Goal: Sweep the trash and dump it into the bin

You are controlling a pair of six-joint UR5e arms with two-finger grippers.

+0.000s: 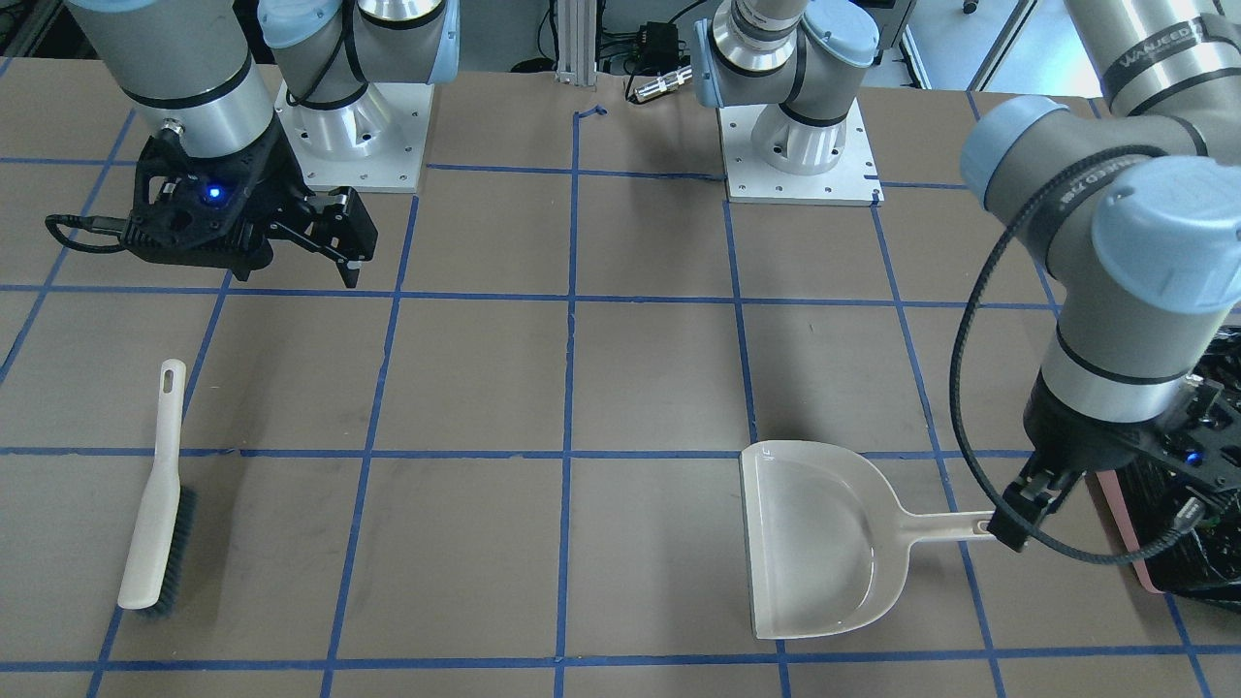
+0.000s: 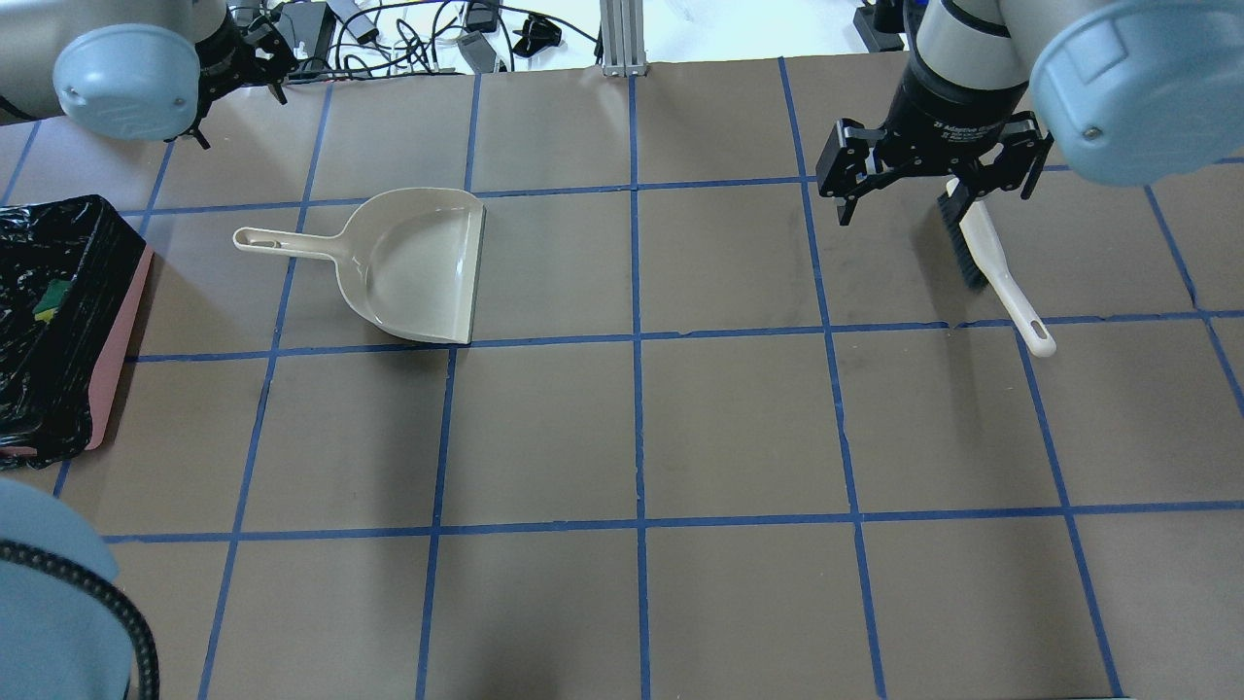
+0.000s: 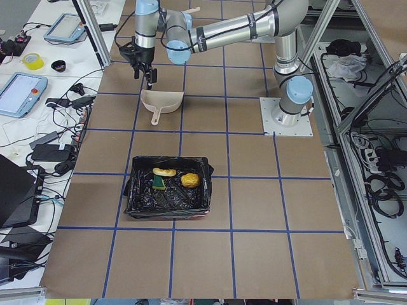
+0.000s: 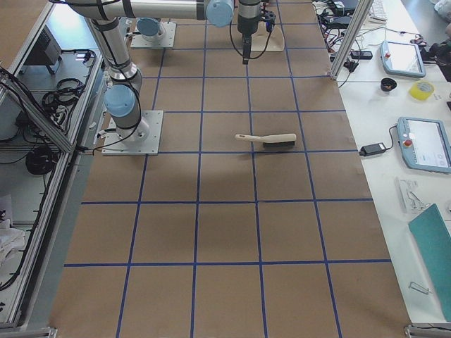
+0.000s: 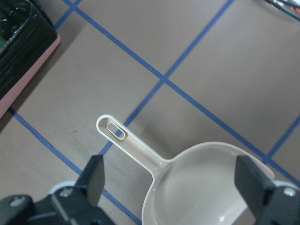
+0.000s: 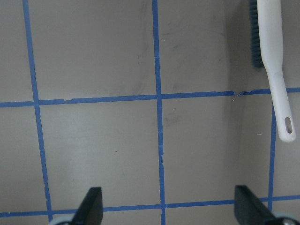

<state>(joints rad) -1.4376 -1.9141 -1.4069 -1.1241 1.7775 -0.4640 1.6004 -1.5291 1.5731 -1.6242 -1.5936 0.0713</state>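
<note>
The pink bin with its black bag (image 3: 168, 190) holds the trash: a tan croissant-like piece (image 3: 164, 171), a yellow-green wedge (image 3: 159, 184) and a golden-brown blob (image 3: 190, 180). The bin stands at the table's left edge in the overhead view (image 2: 117, 331). The beige dustpan (image 2: 418, 267) lies flat and empty. My left gripper (image 5: 171, 187) is open and hovers over the dustpan's handle (image 5: 126, 140), holding nothing. My right gripper (image 2: 933, 194) is open and empty above the table beside the white brush (image 2: 991, 262); in its wrist view (image 6: 164, 208) the brush (image 6: 272, 61) is at the upper right.
Blue tape lines grid the brown table. The arm bases (image 1: 354, 136) stand at the robot's side. The brush (image 1: 155, 494) and the dustpan (image 1: 824, 543) lie far apart. Cables and tablets sit beyond the table's far edge (image 4: 416, 141).
</note>
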